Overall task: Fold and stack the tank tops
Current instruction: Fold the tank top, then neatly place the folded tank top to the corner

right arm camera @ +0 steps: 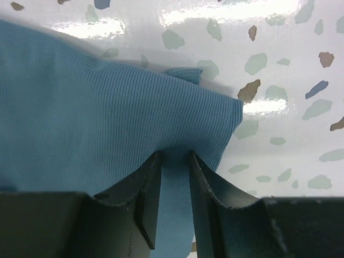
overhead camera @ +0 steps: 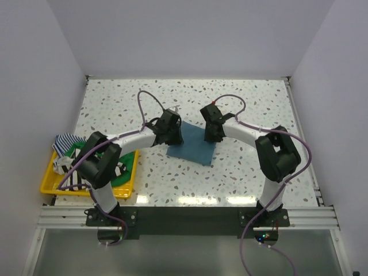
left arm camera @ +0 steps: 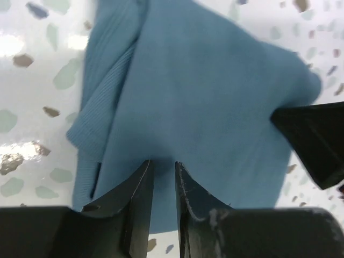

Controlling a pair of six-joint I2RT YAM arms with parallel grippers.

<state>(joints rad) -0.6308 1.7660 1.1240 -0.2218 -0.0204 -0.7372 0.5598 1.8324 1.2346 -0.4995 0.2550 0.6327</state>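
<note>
A plain teal-blue tank top [overhead camera: 192, 148] lies folded into a rough rectangle at the middle of the table. My left gripper [overhead camera: 172, 131] is at its far left edge and my right gripper [overhead camera: 211, 131] at its far right edge. In the left wrist view the left gripper [left arm camera: 164, 164] has its jaws closed to a narrow gap, over the teal cloth [left arm camera: 204, 91]. In the right wrist view the right gripper [right arm camera: 174, 156] pinches the teal cloth [right arm camera: 80, 118] near a corner. The right gripper's dark finger [left arm camera: 317, 140] shows in the left wrist view.
A yellow tray [overhead camera: 49, 187] sits at the left near edge, holding a black-and-white striped top [overhead camera: 66, 144] and a green top [overhead camera: 123, 175]. The left arm passes over the tray. White walls enclose the speckled table [overhead camera: 253, 103] on three sides.
</note>
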